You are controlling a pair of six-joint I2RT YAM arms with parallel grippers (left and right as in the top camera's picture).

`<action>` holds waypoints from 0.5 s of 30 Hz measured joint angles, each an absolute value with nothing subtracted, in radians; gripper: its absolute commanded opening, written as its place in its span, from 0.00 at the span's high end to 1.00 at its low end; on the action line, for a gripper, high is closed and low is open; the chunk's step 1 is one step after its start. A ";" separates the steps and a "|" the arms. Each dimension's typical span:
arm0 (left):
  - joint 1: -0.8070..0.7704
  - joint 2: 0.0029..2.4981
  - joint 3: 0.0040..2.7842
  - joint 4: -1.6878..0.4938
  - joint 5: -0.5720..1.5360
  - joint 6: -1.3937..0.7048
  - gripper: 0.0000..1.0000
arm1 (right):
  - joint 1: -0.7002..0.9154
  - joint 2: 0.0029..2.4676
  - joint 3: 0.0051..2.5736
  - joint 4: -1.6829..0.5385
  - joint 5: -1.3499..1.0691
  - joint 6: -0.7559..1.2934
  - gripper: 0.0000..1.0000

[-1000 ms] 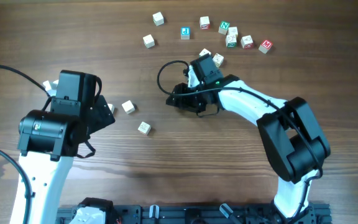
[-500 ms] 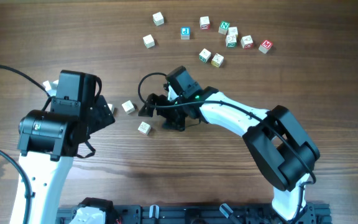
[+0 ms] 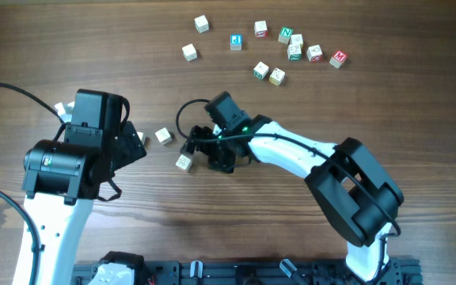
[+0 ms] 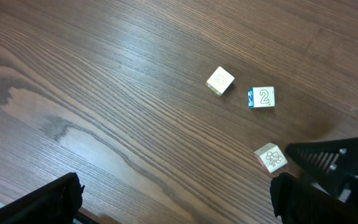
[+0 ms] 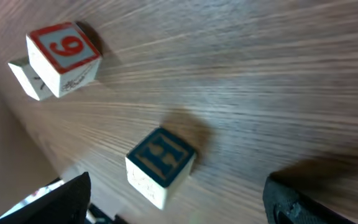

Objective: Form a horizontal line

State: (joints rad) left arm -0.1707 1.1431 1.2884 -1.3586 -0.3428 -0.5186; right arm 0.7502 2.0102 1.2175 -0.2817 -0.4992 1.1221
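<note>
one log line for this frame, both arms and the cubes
right hand: open, facing blue-marked cube | left hand: open, empty | line: not formed, red 9 cube apart from blue-marked cube

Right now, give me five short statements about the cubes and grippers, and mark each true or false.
1. The left gripper holds a cube. False: it is open and empty.
2. The cube marked 2 touches its neighbours. False: it stands apart from both.
3. The right gripper is close beside a cube. True.
4. Scattered cubes lie at the table's far side. True.
5. The right gripper is shut on the blue H cube. False: it is open, the cube lying free.
</note>
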 measured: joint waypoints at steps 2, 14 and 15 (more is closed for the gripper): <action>-0.171 1.143 1.288 -1.358 -0.343 -0.519 0.00 | 0.771 2.010 1.217 -0.234 -0.468 1.119 0.11; -0.171 1.143 1.288 -1.359 -0.342 -0.519 0.00 | 0.848 2.003 1.219 -0.243 -0.209 0.785 0.26; -0.171 1.143 1.288 -1.358 -0.343 -0.519 0.00 | 0.856 2.003 1.219 -0.246 -0.186 0.786 0.26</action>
State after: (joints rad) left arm -0.1707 1.1431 1.2884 -1.3582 -0.3428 -0.5186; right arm 0.8562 2.0026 1.2194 -0.2459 -0.1856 0.7856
